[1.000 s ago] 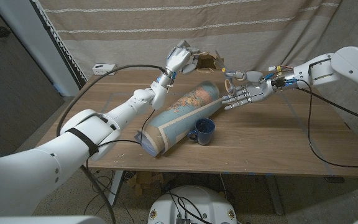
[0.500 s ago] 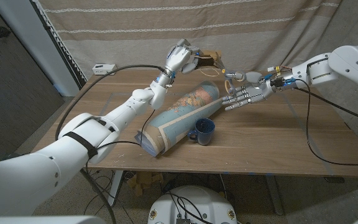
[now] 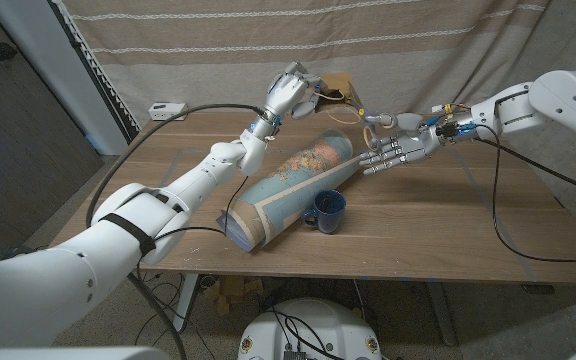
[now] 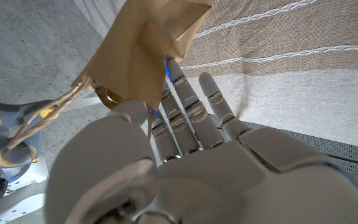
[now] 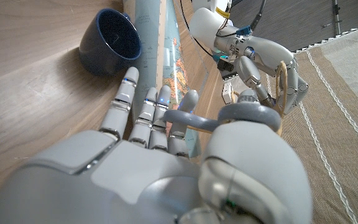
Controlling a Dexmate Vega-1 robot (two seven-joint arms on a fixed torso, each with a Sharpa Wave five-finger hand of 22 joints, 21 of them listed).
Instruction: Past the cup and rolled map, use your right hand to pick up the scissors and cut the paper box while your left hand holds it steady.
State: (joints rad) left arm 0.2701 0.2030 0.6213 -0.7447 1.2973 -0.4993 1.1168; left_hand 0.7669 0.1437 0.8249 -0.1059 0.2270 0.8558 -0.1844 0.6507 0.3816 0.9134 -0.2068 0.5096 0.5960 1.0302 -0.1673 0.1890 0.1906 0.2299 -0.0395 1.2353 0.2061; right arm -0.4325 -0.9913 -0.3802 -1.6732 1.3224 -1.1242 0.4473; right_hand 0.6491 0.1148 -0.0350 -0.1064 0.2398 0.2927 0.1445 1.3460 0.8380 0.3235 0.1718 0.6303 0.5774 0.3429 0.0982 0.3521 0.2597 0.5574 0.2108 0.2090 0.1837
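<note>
The scissors are held in the right hand, the thumb hooked through a grey handle loop while the other fingers reach out straight over the rolled map. The blades point toward the paper box, which is gripped and held above the table's far edge by the left hand; in the left wrist view the brown paper is pinched between thumb and fingers. From the head view the blade tips appear to sit just beside the box, though contact cannot be confirmed.

Several failures can be foreseen. With only the thumb seated in a loop, the scissors could twist or slip out once closing force is applied. The thin box, unsupported from below, may buckle or be pushed aside rather than cut, or be torn from the left hand's pinch. The left fingers lie close to the blade path and could be nipped. Beneath the right hand, the map and the blue cup could be knocked if the wrist is lowered
</note>
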